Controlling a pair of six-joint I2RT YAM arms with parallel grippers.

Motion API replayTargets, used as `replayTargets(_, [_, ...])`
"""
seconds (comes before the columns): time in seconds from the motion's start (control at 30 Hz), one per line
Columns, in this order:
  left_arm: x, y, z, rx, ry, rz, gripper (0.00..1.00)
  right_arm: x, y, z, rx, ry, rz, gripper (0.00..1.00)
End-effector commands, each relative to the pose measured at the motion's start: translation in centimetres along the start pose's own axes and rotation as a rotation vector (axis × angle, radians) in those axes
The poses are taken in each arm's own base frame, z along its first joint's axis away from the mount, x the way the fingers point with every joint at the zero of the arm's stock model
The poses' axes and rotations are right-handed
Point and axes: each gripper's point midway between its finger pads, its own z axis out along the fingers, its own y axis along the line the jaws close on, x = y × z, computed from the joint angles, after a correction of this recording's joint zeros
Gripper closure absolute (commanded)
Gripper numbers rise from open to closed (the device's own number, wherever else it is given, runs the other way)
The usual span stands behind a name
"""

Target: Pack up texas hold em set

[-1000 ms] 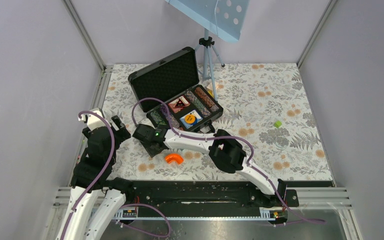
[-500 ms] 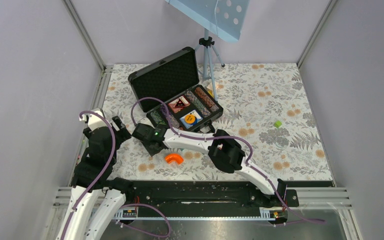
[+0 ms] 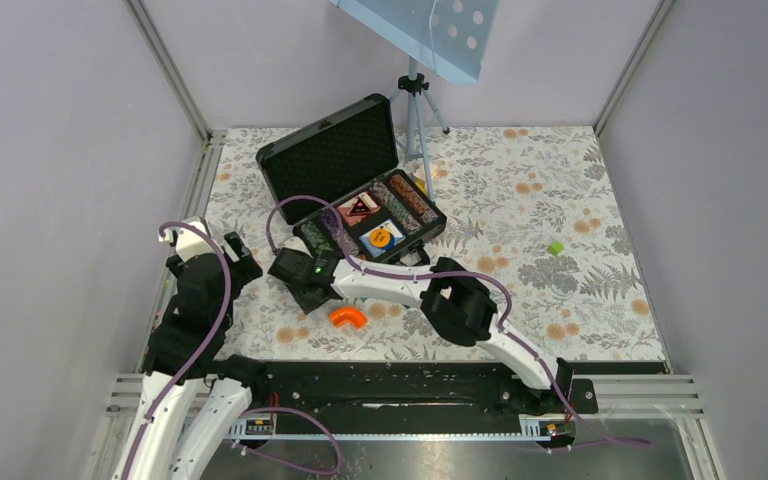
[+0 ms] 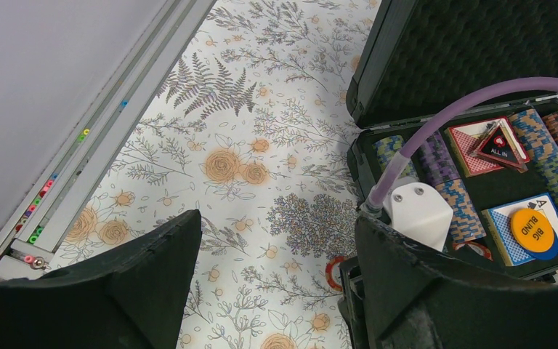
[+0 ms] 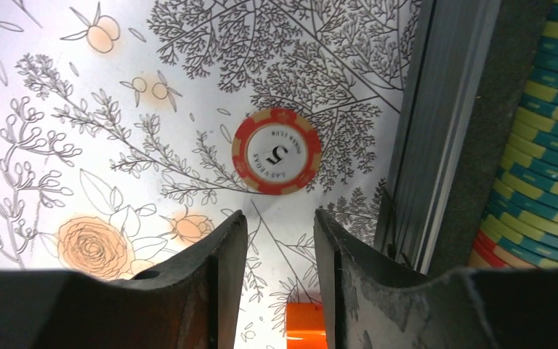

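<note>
this is looking like a robotics lab test cell rather than a home or shop. plain grey panels [image 3: 60, 150] are closing in the table on three sides, with aluminium posts [image 3: 165, 65] rising at 11 and 1 o'clock. a slotted rail [image 3: 410, 385] is spanning the 6 o'clock edge and carrying two white-and-black robot arms [image 3: 390, 285], which are trailing purple cables [image 4: 443, 118]. a tripod [image 3: 415, 110] is standing at 12 o'clock under a pale blue perforated panel [image 3: 430, 30]. a floral printed sheet [image 3: 580, 200] is covering the tabletop as a work surface.
</note>
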Motion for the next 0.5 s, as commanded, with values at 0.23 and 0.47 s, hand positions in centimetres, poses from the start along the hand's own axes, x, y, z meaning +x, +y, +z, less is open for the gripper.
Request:
replayTargets(0.23, [-1.3, -0.3, 0.0, 0.013, -0.053, -0.026, 0.23, -1.5, 0.4, -2.3, -0.044, -0.047, 0.042, 0.44])
replayTargets(0.47, [-1.3, -0.3, 0.0, 0.012, -0.053, -0.026, 0.23, -1.3, 0.1, -0.4, 0.014, 0.003, -0.001, 0.3])
